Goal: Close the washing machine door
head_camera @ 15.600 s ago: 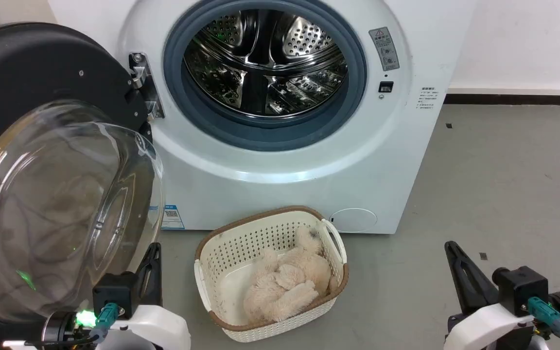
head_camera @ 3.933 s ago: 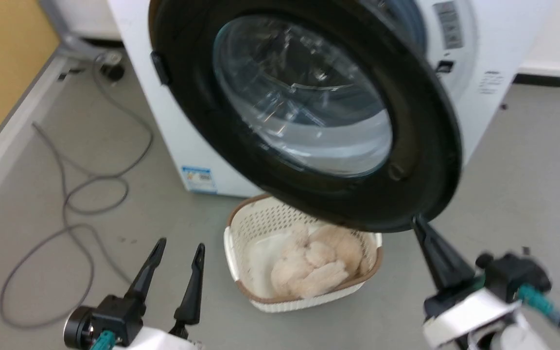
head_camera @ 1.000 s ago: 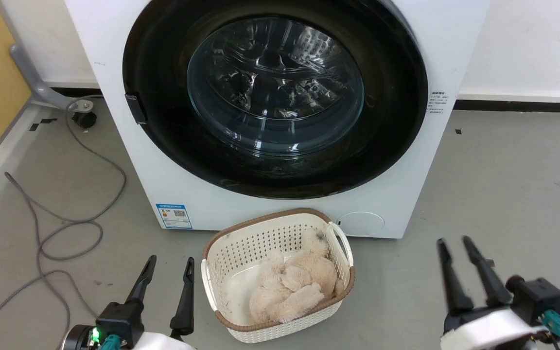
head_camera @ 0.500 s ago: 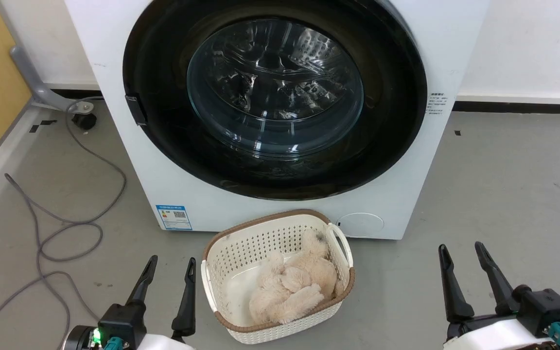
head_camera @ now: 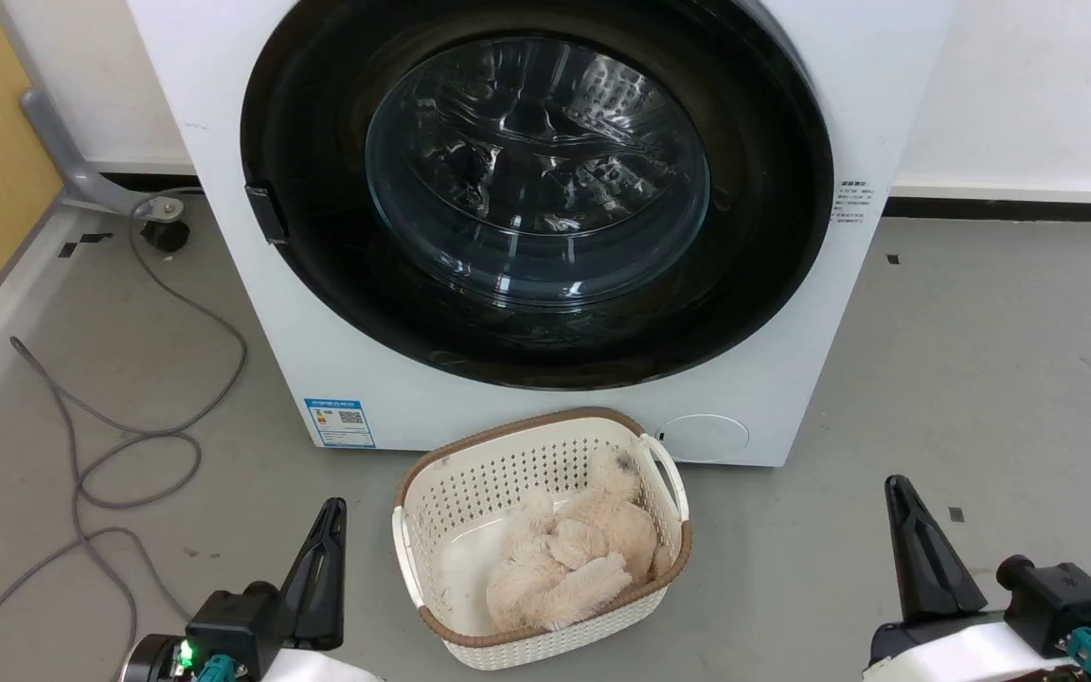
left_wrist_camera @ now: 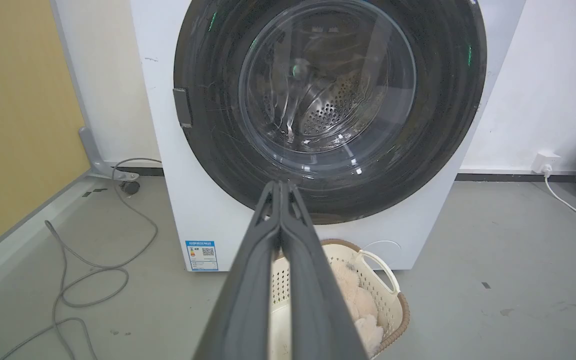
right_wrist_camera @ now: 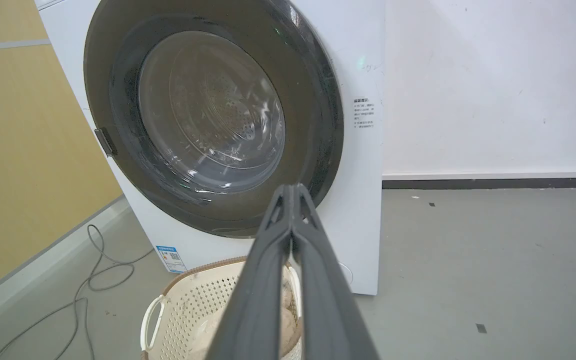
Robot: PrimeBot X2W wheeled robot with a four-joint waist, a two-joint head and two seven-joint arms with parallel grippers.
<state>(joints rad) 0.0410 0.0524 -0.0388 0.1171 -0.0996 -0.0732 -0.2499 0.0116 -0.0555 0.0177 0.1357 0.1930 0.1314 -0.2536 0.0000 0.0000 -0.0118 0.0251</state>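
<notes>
Both grippers were pinched shut and empty: left gripper (head_camera: 330,516) and right gripper (head_camera: 901,502) sat near, flanking the basket (head_camera: 555,649). The door (head_camera: 536,170) lay flush in the washer (head_camera: 754,407), far ahead, neither arm clearly nearer.

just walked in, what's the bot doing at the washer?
The door lies flush against the washer, so the closing looks done. The left hand and right hand are shut, empty, low and clear of the door. A basket with a plush toy sits in front.
</notes>
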